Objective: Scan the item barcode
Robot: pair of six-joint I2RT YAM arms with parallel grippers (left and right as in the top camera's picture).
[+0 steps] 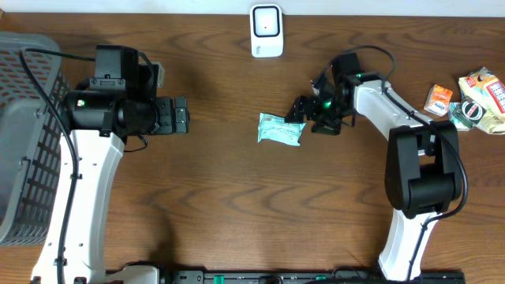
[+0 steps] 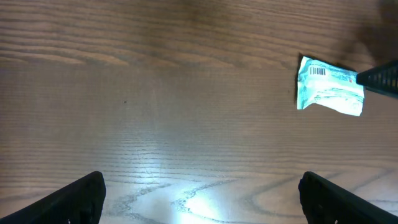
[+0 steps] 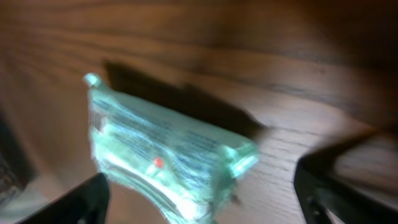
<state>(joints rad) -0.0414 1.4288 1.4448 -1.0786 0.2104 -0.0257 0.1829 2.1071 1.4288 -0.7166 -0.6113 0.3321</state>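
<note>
Grained wood table [image 1: 237,205], crinkled rectangular teal packet [image 1: 280,128], barcode [image 2: 318,71] upward

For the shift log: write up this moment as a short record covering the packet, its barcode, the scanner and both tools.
item: green packet, lying on the table
barcode: facing up, near one end of the packet
scanner: white, at the far table edge, apart from the packet
left tool: open, empty, well clear of the packet
right tool: open, right at the packet, not gripping it
basket: at the left edge
</note>
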